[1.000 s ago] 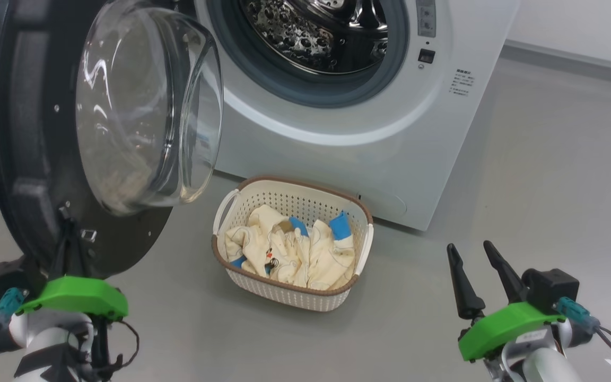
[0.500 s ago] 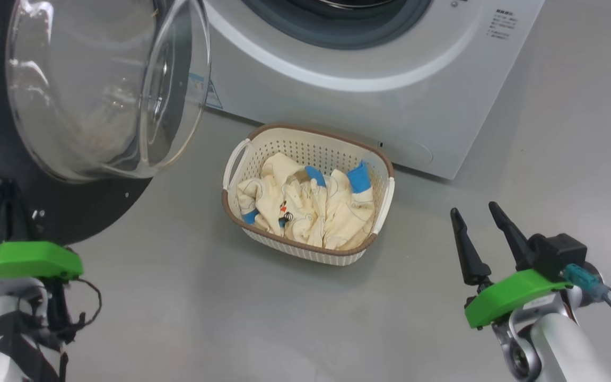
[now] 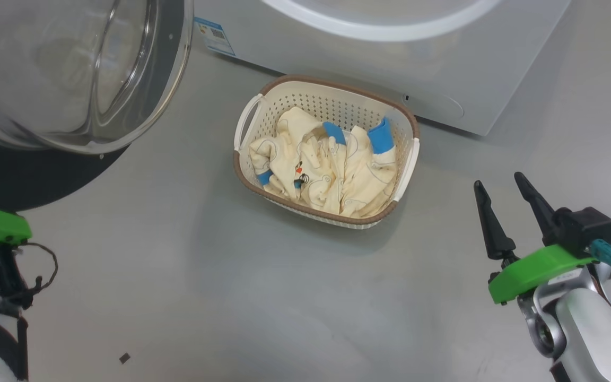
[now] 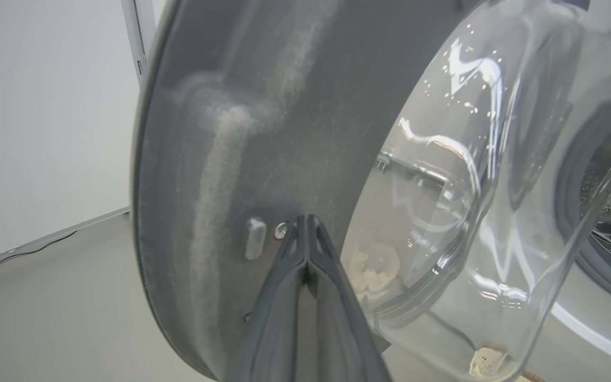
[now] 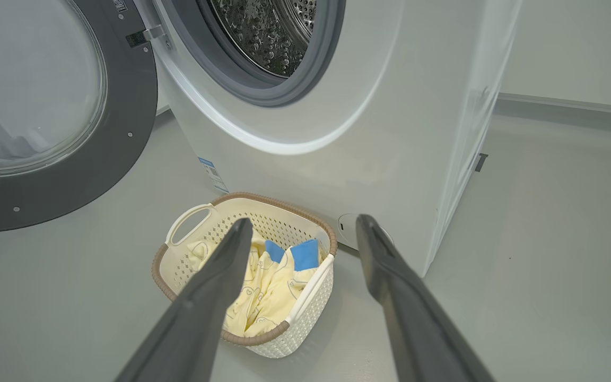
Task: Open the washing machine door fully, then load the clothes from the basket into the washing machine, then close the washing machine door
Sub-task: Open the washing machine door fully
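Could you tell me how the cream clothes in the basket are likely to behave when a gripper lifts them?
The clothes lie crumpled in soft folds, so they will probably hang limp rather than hold shape. They look bunched together, so one pinch may lift several pieces or only a corner. The basket seems light plastic and might shift.

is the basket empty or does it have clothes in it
Not empty: the basket holds the crumpled cream clothes; the right gripper is open and apart from it.
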